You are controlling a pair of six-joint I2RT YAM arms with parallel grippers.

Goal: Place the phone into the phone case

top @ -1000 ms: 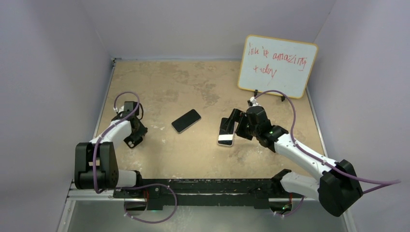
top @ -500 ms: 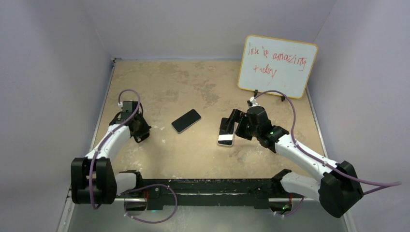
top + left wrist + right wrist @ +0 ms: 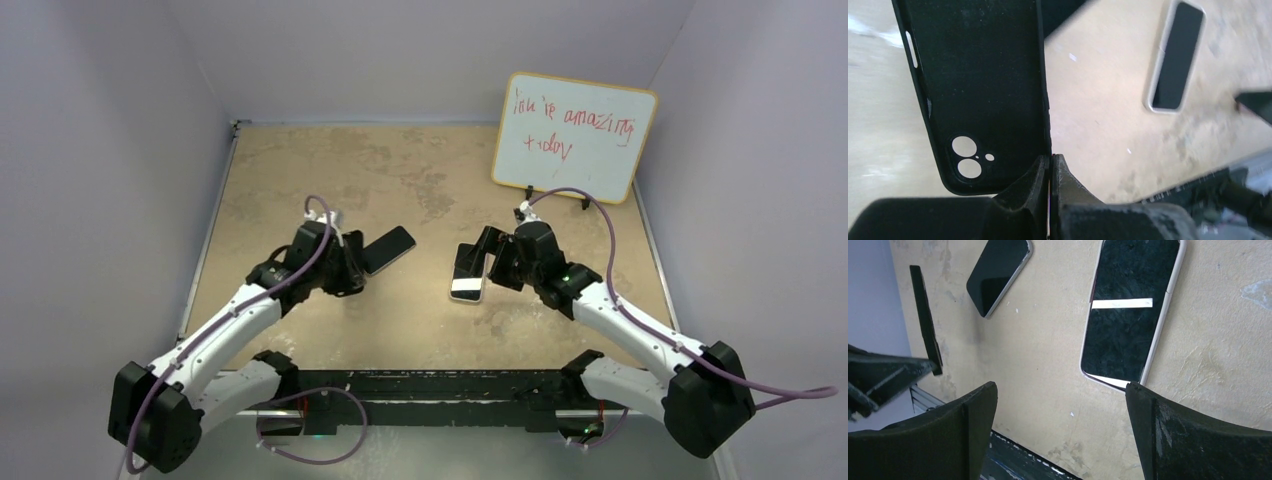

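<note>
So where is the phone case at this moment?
The left pincer pinches the phone case by one edge, left of centre in the top view, beside the dark phone.

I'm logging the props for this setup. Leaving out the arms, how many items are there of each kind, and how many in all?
Phones: 2
Phone case: 1
Whiteboard: 1
Total: 4
</note>
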